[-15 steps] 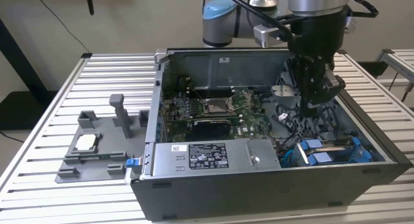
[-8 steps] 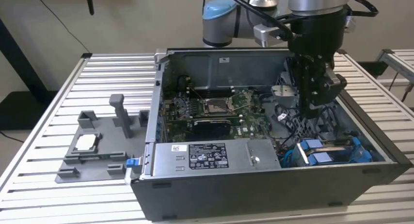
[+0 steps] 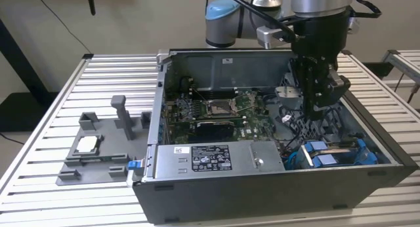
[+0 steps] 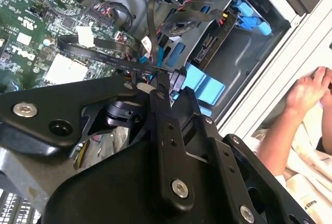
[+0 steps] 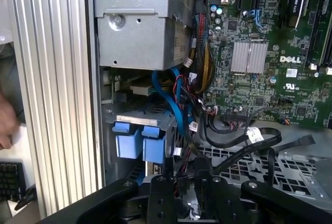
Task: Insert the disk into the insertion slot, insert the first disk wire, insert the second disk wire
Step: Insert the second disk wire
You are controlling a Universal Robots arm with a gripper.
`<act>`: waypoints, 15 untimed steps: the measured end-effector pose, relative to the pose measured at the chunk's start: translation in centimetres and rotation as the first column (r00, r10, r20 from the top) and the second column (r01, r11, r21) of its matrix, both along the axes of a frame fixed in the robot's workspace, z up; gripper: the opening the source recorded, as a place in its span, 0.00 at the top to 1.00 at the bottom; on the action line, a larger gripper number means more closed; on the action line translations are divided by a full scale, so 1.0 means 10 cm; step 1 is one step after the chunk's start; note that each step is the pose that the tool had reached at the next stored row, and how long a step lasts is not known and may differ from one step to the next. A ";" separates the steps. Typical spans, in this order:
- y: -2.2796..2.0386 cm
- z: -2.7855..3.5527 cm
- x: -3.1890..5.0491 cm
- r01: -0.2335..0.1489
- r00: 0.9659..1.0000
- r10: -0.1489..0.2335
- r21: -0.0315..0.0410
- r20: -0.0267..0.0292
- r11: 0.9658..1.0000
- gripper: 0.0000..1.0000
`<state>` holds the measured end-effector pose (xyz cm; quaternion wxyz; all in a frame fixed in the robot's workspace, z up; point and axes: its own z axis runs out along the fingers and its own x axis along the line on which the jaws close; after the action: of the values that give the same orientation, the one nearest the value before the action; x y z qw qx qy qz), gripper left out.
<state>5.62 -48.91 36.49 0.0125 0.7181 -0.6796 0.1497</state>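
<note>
The fingers [image 4: 167,81] are part open around a black wire [image 4: 98,50] near its connector end, ready to close on it so the plug can be steered toward the disk [image 3: 338,149], which is sitting just beyond them in the insertion slot [image 3: 308,156], blue tabs [image 5: 136,140] showing. The arm is reaching steeply down into the open computer case [image 3: 262,187] on the counter [image 3: 66,89], and a person's hand [image 4: 306,89] is resting outside the case.

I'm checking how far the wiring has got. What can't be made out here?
- Gripper contents: in the second wrist view its own black body covers where the jaws surround the black cable.
- Disk connectors: in the first wrist view, blue and black cables cross them.
- Insertion slot interior: too small in the exterior view.
</note>
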 end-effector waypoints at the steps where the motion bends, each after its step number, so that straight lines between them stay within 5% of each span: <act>1: 0.000 0.000 0.001 0.000 1.000 0.000 0.000 0.000 1.000 0.69; 15: 0.001 0.023 0.005 -0.001 1.000 0.001 0.000 0.000 1.000 0.69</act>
<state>5.67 -48.89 36.73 0.0124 0.7182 -0.6794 0.1498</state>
